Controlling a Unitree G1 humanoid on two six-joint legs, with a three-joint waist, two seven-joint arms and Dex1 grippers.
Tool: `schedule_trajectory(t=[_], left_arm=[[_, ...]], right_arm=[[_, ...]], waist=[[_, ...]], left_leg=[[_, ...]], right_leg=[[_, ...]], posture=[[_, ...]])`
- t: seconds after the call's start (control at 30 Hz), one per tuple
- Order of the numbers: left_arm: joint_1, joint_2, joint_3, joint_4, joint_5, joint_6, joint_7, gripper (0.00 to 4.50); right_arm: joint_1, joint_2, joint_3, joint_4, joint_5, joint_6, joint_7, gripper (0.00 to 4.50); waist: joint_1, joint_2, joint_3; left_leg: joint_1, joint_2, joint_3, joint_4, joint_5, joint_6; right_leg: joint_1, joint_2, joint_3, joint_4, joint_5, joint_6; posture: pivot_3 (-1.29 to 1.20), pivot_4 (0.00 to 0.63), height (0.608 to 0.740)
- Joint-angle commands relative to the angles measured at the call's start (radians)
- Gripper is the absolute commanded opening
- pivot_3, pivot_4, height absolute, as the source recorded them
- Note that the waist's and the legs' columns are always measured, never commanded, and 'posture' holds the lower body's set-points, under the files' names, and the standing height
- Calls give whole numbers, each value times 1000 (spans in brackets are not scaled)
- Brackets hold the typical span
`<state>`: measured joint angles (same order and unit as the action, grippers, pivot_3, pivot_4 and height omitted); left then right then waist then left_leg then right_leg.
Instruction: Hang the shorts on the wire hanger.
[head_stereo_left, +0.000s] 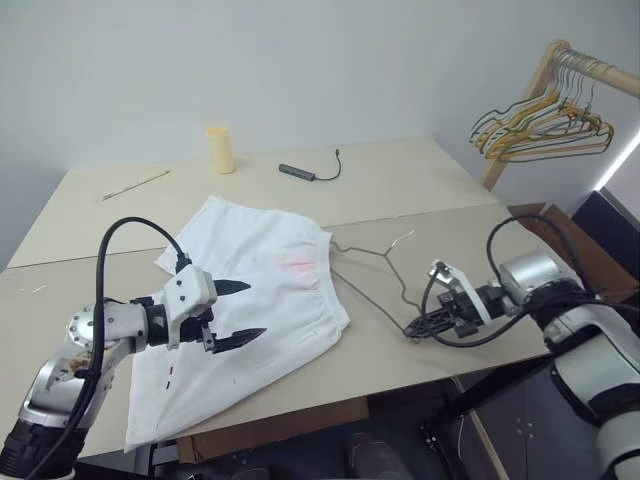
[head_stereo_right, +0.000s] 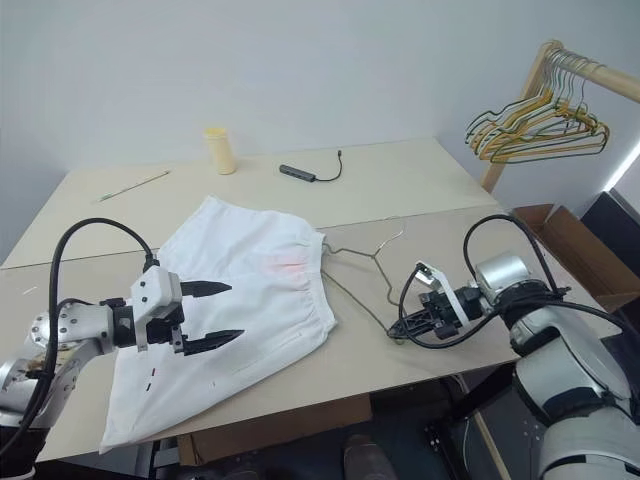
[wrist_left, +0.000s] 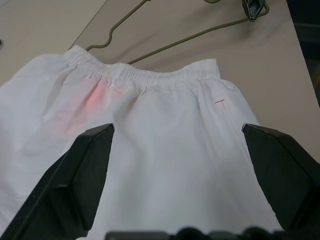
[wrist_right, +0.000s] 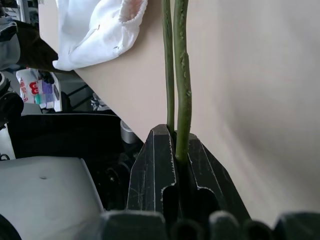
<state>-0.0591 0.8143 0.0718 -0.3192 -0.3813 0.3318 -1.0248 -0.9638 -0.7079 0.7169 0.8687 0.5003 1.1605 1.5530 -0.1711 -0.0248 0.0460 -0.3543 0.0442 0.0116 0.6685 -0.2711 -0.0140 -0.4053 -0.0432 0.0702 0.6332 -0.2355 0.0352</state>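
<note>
Left claw (head_stereo_left: 238, 314), lower left of frame, hovering over white thin-fabric shorts (head_stereo_left: 262, 270), black fingers spread wide, gripping nothing. Shorts lying flat mid-frame on beige bench (head_stereo_left: 420, 190). Right claw (head_stereo_left: 418, 327), lower right, clamping shoulder end of thin olive-green wire hanger (head_stereo_left: 372, 270), other end already inside waistband. Hanging begun: hanger gripped, shorts partly threaded.

Head pair looks down on the table (head_stereo_left: 420, 180); both wrist views sit close above it

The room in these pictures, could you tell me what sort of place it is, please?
Probably a lab or workroom set up for laundry practice: shorts on a plain table, a wire hanger partly inside them, and a wooden rack hung with spare hangers.
</note>
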Motion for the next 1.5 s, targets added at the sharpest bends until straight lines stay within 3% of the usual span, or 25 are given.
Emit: schedule_trajectory(t=[0.03,0.5,0.83,1.07,1.2,1.33,1.5], left_arm=[[-1,0,7,-35,5,-15,13,4471],[6,-3,-3,-55,8,-12,33,4471],[7,-2,-8,-57,13,-15,34,4471],[1,4,9,-43,33,-36,33,4471],[-43,6,52,-49,2,-37,41,4471],[-155,48,154,-99,-145,14,-5,4471],[-328,147,199,-14,-177,36,-50,4471]], right_arm=[[-66,37,-8,81,-25,-63,61,0],[-164,181,-122,357,-174,-209,61,0],[-186,209,-375,410,-270,-317,-50,0],[-73,201,-461,199,-332,-664,-139,0],[13,196,-483,17,-356,-773,-196,0],[80,190,-482,-208,-371,-765,-245,0],[104,179,-455,-419,-399,-680,-289,0]], waist=[[1,0,0],[21,0,0],[21,0,0],[19,0,0],[19,0,0],[19,0,0],[17,0,0]], left_leg=[[0,0,0,0,0,0],[0,0,-1,1,0,0],[0,0,-1,3,0,0],[0,-1,-1,4,0,0],[0,-1,-1,4,0,0],[0,0,-1,5,0,0],[0,0,-1,6,0,0]], right_leg=[[0,0,0,0,1,-1],[0,0,-1,2,3,-5],[0,0,0,7,3,-5],[0,0,0,7,3,-5],[-1,0,0,7,3,-5],[-1,0,0,8,3,-5],[0,0,0,8,0,-1]], posture=[[-55,0,740],[-32,0,740],[-33,0,740],[-50,0,740],[-62,0,740],[-65,0,740],[-60,0,740]])
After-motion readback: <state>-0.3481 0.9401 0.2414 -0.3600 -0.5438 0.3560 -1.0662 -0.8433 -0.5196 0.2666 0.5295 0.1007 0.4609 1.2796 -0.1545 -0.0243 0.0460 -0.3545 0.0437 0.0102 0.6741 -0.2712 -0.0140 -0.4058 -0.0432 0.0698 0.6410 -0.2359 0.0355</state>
